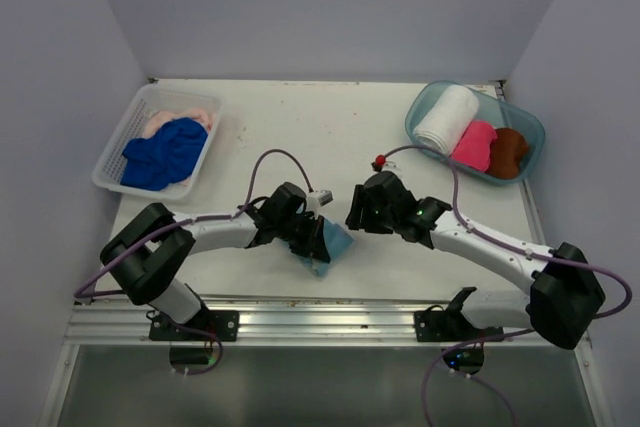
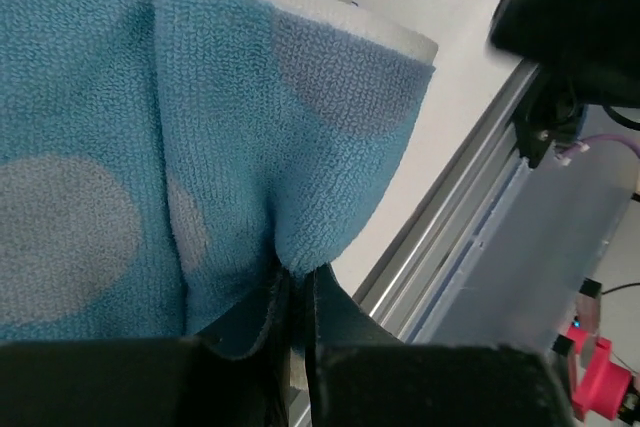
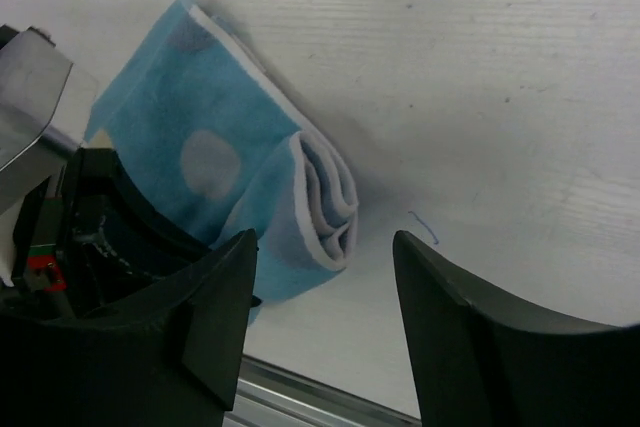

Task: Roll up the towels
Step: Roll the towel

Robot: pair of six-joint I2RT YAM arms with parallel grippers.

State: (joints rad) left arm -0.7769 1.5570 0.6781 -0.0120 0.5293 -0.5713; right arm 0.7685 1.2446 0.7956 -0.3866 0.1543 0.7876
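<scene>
Overhead, the light blue towel (image 1: 327, 247) lies by the near edge of the table (image 1: 330, 127), between the two arms. The left gripper (image 1: 308, 235) is on it and the right gripper (image 1: 356, 209) is just beside it, off the cloth. A rolled white towel (image 1: 447, 119) sits in the teal tub (image 1: 532, 129) at far right, with a pink towel (image 1: 475, 145) and a brown towel (image 1: 508, 152) bundled beside it. A royal blue towel (image 1: 160, 154) and a peach towel (image 1: 180, 119) lie loose in the white basket (image 1: 106, 173) at far left.

From the left wrist, the jaws are pinched together on a fold of the dotted terry, which puckers into them below its white-edged corner.

From the right wrist, the fingers stand apart with nothing between them. Beyond them one end of the towel is loosely coiled, its layers showing, and the rest lies flat.

Judging by that, the cloth is light, limp and grippy, not fragile, and would likely sag or unwind if let go. The coiled end looks the best hold, pinched through all its layers.
</scene>
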